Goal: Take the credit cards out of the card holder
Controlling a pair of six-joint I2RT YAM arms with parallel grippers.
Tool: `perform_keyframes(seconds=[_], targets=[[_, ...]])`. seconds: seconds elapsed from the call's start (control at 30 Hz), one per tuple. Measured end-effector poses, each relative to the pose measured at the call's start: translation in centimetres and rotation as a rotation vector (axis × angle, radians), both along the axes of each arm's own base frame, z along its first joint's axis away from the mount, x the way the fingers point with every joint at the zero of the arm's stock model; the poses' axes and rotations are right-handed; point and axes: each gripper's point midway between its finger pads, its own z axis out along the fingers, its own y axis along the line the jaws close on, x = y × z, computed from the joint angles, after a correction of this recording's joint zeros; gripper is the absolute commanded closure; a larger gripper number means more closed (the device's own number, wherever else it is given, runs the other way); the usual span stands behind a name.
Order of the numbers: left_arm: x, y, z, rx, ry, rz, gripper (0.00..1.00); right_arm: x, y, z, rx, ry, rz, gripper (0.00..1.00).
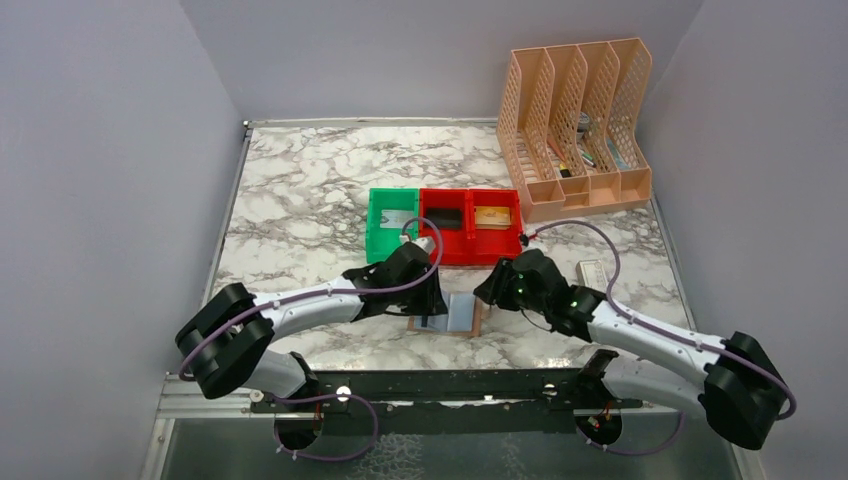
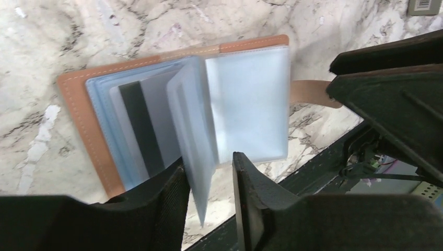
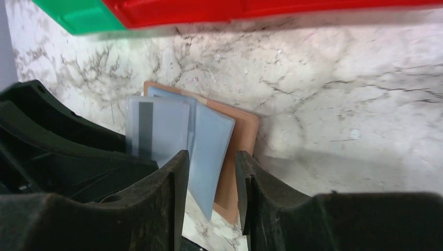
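Marble tabletop (image 1: 300,200) walled in plain grey, seen from above and from both wrists. At centre lies the card holder (image 1: 462,314), spread flat with its brown cover down and its pale blue sleeves up. The red bins (image 1: 468,252) stand just beyond it.

The left gripper (image 2: 209,164) hangs over the holder's left half and the right gripper (image 3: 211,157) over its right edge. Both point down at it from opposite sides.

Left jaws: apart. One clear sleeve leaf (image 2: 193,120) stands up from the spine into the gap between them, and neither finger presses it. Right jaws: also apart, framing that raised leaf from the other side with nothing clamped.

One credit card (image 2: 137,125) can be made out, pale with a dark stripe, tucked in a sleeve on the holder's left half and just left of the raised leaf. Its stripe, and so its long axis, runs parallel to the holder's spine — from the holder's near edge toward the far one. Whether other sleeves hold cards cannot be told.

The card lies almost under the left fingers and across the spine from the right ones, so the left arm is judged the nearer. A draw along the spine — not across it — looks the likelier way out of the sleeve.
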Motion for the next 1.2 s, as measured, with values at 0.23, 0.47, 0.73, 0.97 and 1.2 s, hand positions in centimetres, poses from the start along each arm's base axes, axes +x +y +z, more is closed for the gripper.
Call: perform_keyframes(seconds=[0.23,0.47,0.73,0.97,1.2], targets=[[-0.4,-2.5,1.0,-0.045,-0.006,-0.074,0.47,0.7,-2.5,2.5,-0.002,-0.081,-0.115,0.58],[-0.7,-4.3,2.0,-0.049,-0.035,-0.146,0.36,0.8,-3.8,3.4,-0.001,-0.105,-0.177,0.58],[-0.2,-3.3,2.1,-0.001,-0.06,-0.122,0.36,0.7,-3.7,3.5,0.003,-0.109,-0.166,0.61],[0.3,-2.0,1.2,0.067,-0.063,-0.068,0.39,0.4,-1.1,3.6,0.04,-0.118,-0.023,0.73],[0.3,-2.0,0.6,0.048,-0.056,-0.045,0.45,-0.5,1.1,1.4,0.024,-0.04,0.117,0.83]])
